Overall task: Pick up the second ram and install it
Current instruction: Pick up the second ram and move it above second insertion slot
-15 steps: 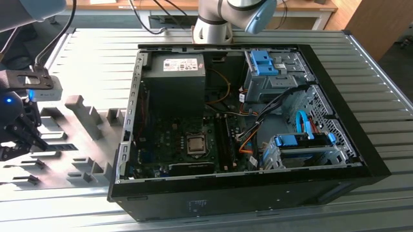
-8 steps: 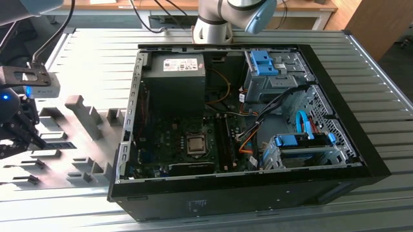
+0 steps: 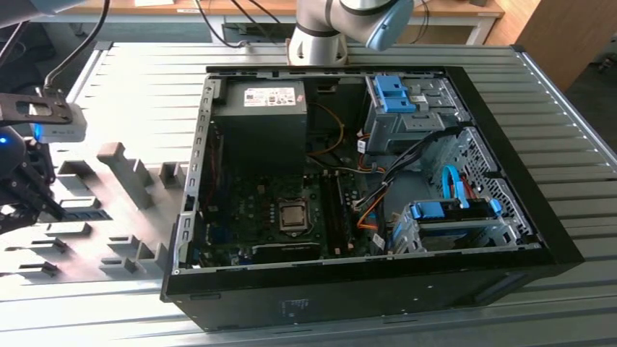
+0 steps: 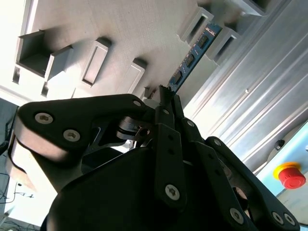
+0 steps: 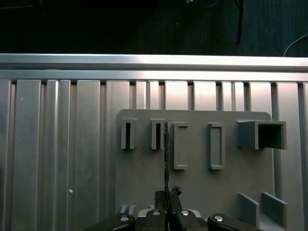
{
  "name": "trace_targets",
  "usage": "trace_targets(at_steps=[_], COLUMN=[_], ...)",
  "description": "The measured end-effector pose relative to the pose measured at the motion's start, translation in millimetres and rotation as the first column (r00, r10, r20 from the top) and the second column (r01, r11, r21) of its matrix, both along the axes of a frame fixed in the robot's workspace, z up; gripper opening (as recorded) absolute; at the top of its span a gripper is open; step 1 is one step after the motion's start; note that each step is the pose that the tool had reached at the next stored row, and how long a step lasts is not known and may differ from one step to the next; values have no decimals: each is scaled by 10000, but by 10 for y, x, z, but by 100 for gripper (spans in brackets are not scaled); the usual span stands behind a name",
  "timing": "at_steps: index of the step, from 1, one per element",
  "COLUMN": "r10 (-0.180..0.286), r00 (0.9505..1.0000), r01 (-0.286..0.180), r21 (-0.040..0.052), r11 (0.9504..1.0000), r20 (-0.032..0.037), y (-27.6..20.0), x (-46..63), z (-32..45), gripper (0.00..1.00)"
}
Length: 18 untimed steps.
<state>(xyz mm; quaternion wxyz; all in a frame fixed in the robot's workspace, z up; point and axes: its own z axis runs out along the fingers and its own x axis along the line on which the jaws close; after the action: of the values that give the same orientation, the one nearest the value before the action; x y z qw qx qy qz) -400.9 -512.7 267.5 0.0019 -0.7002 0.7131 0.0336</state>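
Note:
The second ram (image 4: 191,57) is a narrow blue-green board with dark chips. In the first wrist view the ram (image 5: 166,154) shows edge-on as a thin dark line above the grey fixture plate (image 5: 197,183). My gripper (image 5: 166,195) is shut on its near end, with the fingertips (image 4: 163,96) pinching the board's edge. The board's far end lies between two slotted holder blocks (image 4: 195,24). In the exterior view my gripper (image 3: 34,202) hangs over the fixture at the view's far left, with a strip of blue ram (image 3: 82,215) beside it.
An open computer case (image 3: 550,238) lies on the ribbed metal table, its motherboard (image 3: 289,217) and memory slots (image 3: 336,210) facing up. Blue drive-bay latches (image 3: 391,94) and a curved blue cable (image 3: 451,184) sit inside. A red stop button (image 4: 288,175) is nearby.

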Motion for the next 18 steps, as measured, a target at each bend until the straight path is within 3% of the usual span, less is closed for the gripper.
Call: trace_targets(at_steps=[9,18], r10=[0,-1], r00=[10000,10000], r01=[0,1], r21=[-1,0], r11=[10000,10000], r20=[-2,-1], y=[0,0], x=[0,0], z=[47,165], gripper=[14,14])
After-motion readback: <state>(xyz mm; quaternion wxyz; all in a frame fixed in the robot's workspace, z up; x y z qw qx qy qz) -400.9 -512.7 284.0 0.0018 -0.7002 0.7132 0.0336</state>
